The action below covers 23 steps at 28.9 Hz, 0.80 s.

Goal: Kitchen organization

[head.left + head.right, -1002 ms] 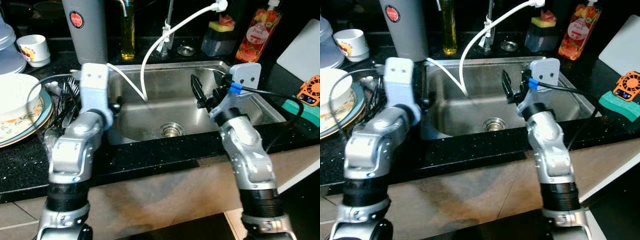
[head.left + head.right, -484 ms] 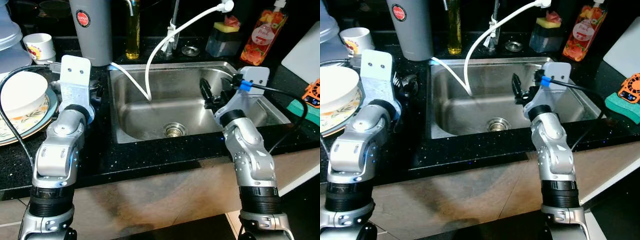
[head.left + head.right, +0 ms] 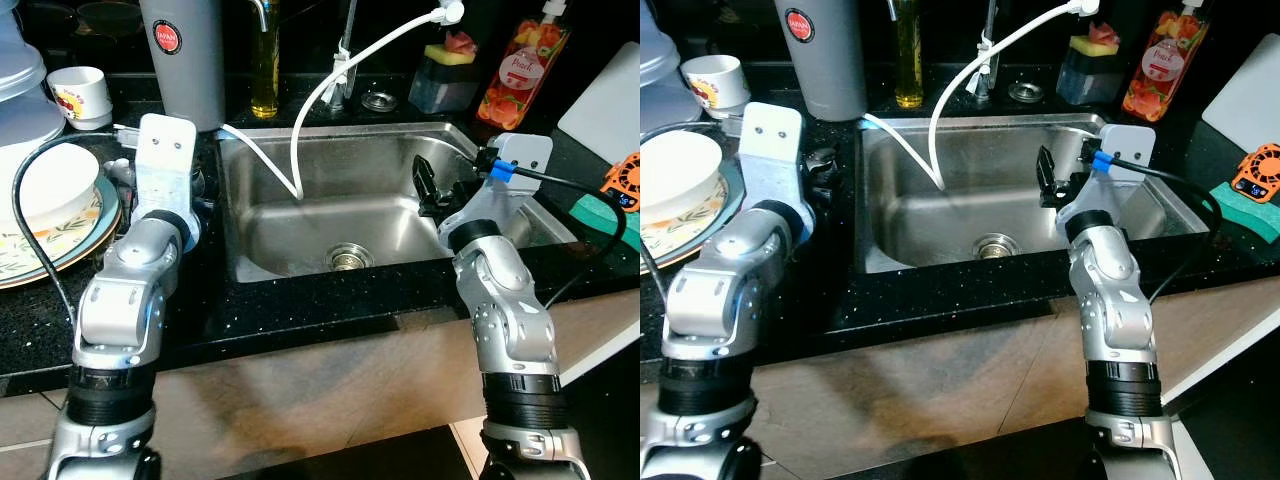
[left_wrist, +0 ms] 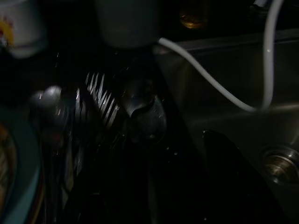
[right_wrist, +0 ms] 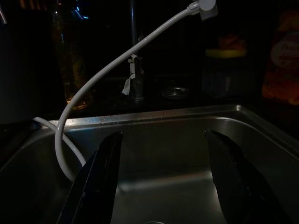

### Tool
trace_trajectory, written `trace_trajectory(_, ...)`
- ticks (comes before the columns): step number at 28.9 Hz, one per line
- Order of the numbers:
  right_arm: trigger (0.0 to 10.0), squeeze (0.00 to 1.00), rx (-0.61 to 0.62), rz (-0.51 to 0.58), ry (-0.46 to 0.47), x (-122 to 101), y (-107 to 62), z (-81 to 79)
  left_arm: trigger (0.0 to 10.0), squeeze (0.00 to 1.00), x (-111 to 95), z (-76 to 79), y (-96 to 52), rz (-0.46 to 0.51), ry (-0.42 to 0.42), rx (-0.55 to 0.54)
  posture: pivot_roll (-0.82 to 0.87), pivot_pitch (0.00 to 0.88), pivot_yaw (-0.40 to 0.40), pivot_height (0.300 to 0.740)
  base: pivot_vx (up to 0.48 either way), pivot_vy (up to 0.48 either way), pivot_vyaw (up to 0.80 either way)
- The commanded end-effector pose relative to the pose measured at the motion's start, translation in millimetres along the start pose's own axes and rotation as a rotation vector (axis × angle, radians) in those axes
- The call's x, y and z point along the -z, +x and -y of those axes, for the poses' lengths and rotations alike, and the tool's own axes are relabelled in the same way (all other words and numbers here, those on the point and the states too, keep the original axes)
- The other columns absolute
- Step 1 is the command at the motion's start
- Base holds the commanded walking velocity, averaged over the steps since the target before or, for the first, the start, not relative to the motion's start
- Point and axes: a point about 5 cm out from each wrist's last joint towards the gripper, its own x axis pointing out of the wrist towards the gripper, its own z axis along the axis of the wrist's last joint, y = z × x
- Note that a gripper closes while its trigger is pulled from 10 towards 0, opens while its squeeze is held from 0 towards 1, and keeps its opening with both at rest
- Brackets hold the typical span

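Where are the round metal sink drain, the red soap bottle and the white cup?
Round metal sink drain (image 3: 343,259), left eye view, its centre.
Red soap bottle (image 3: 519,70), left eye view, label.
White cup (image 3: 82,95), left eye view, side wall.

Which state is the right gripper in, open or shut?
Open: in the right wrist view the right gripper shows two black fingers spread apart above the sink.

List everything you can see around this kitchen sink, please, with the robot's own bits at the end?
Sink: one, steel, set in black counter.
Hose: one, white, looping into sink.
Flask: one, grey, behind sink's left corner.
Oil bottle: one, yellow, beside flask.
Soap bottle: one, orange, back right.
Bowl: one, white, on patterned plate, far left.
Cup: one, white, back left.
Cutlery: several, silver, left of sink.
Left gripper: over the cutlery.
Right gripper: black, open, above sink.
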Motion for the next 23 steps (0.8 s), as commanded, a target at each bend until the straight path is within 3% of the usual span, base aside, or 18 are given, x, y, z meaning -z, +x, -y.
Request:
trace_trajectory(1,10.0,0.00,0.010,-0.012,-0.001,3.4,-2.5,3.7,10.0,0.00,12.4,5.1,2.8,-0.067,-0.018,0.010,0.10,0.040,-0.038,0.740,0.000,0.000,0.00)
trace_trajectory(7,10.0,0.00,0.002,-0.013,0.003,4.1,-2.1,0.6,10.0,0.00,19.3,15.3,9.5,-0.094,-0.041,0.035,0.10,0.040,-0.041,0.740,0.000,0.000,0.00)
trace_trajectory(16,10.0,0.00,0.011,-0.014,0.004,4.7,-5.4,2.3,10.0,0.00,21.0,3.3,19.0,-0.122,-0.085,-0.055,0.09,0.043,-0.029,0.740,0.000,0.000,0.00)
trace_trajectory(20,10.0,0.00,0.014,-0.015,0.005,4.9,-5.9,2.7,10.0,0.00,13.6,1.4,18.1,-0.072,-0.091,-0.066,0.09,0.043,-0.029,0.740,0.000,0.000,0.00)
trace_trajectory(23,10.0,0.00,0.011,-0.015,0.008,5.2,-5.6,1.9,10.0,0.00,16.4,0.8,19.3,-0.091,-0.171,-0.074,0.09,0.044,-0.032,0.740,0.000,0.000,0.00)
